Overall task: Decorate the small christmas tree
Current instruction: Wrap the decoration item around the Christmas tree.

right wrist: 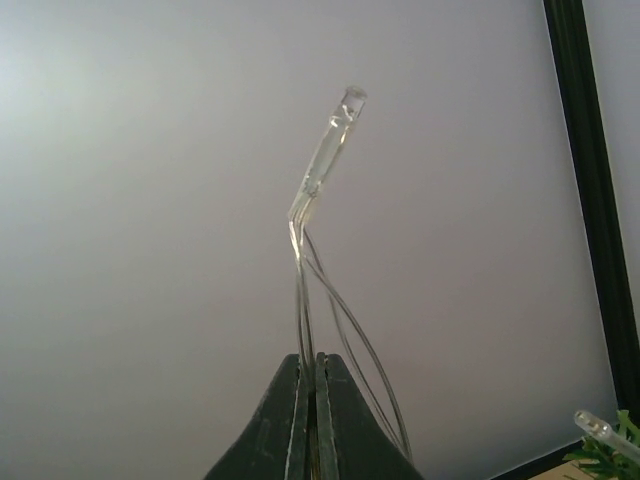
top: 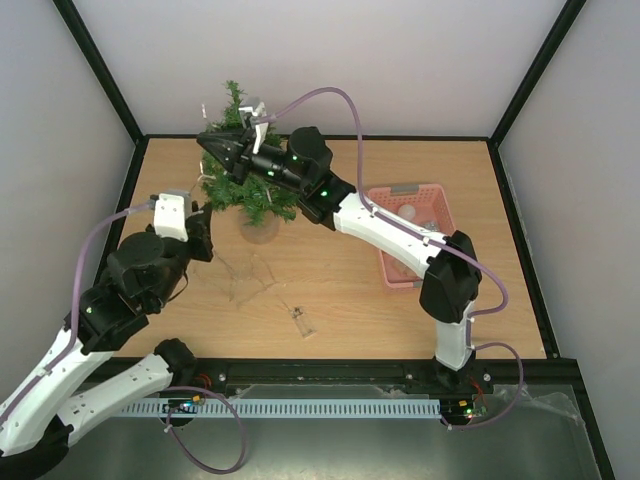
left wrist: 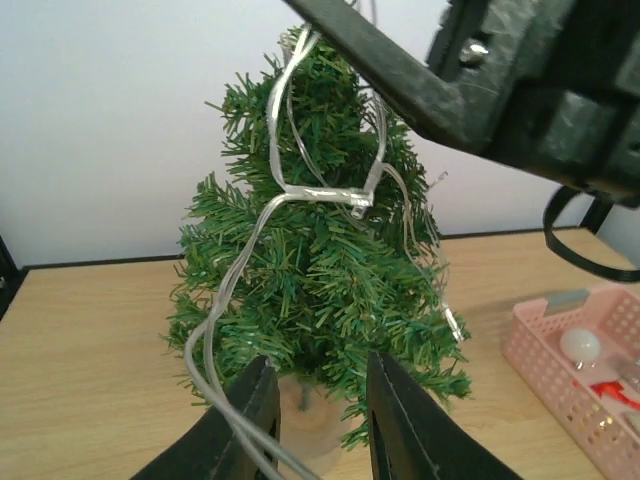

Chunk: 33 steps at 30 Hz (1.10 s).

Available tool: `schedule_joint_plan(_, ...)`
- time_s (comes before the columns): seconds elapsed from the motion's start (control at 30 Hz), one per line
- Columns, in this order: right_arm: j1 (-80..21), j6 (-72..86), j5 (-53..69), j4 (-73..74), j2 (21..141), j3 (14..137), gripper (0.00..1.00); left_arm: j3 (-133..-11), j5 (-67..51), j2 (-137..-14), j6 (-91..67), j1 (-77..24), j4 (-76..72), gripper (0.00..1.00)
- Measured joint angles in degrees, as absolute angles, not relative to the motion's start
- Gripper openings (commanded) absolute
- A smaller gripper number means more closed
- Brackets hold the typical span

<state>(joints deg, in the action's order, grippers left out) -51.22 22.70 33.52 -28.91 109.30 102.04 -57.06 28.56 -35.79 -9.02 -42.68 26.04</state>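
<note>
Your right end effector (right wrist: 318,358) sits closest to its wrist lens, fingers pressed together and pinching a clear light string (right wrist: 300,300). One small clear bulb (right wrist: 345,105) stands above the pinch, bent to the right. Thin strands loop back down beside the fingers. Seen from above, this end effector hangs over the upper part of the small christmas tree (top: 240,195), with its arm reaching in from the right.

Your left end effector (left wrist: 318,360) has its fingers slightly apart with nothing between them. A strand of the string crosses the finger (left wrist: 250,410) on the left of that wrist view; you cannot tell whether it touches. This end effector points at the lower tree from the near-left side, close in.

Tree: upright in a pale base (top: 259,228), far-left part of the wooden surface (top: 350,300), near the back wall. String is draped in loops from its top down the front. More string lies in loose loops on the surface in front of the tree, and a small clear piece (top: 301,322) lies nearer the arm bases, too small to identify.

Pink basket (top: 404,187): right of the tree, well apart, with a white ball (left wrist: 580,345) inside.
</note>
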Motion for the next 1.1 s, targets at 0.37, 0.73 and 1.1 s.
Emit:
schedule_joint_plan(0.37, -51.4, 19.4, 31.0, -26.0, 111.0, 104.5, 0.02, -58.5, 30.9, -34.7, -10.1, -42.7, 27.6, 0.49)
schedule_joint_plan(0.73, -51.4, 16.9, 29.6, -23.5, 111.0, 104.6, 0.02, -70.1, 27.6, -36.8, -11.6, -42.7, 31.4, 0.49)
schedule_joint_plan(1.1, -51.4, 15.2, 29.4, -21.0, 111.0, 104.6, 0.02, -70.6, 20.5, -38.4, -17.2, -42.7, 39.3, 0.51)
